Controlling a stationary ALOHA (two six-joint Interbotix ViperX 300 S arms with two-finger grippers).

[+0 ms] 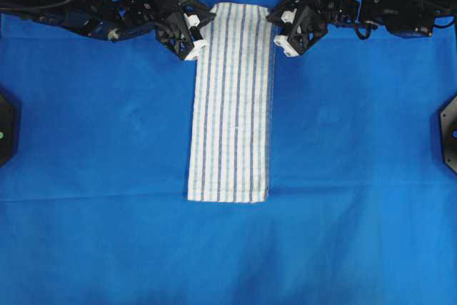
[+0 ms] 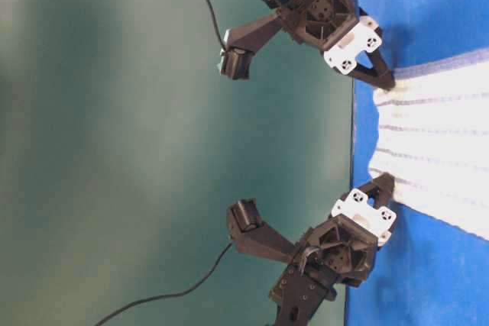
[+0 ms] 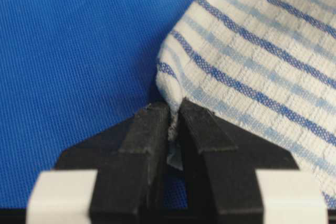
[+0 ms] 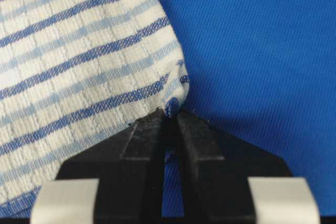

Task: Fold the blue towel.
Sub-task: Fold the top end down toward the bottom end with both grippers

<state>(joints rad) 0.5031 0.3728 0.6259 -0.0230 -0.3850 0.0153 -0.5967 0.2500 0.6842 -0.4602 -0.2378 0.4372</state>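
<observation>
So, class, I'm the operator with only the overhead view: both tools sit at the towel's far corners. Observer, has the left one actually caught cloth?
Observer: Yes. The left wrist view shows the left tool shut on a corner of the blue towel.
Operator: And the right one?
Observer: The right tool pinches its corner too, bunched into a small fold.
Operator: Is the edge between them flat?
Observer: No. The table-level view shows the edge rising at both pinched corners.
</observation>
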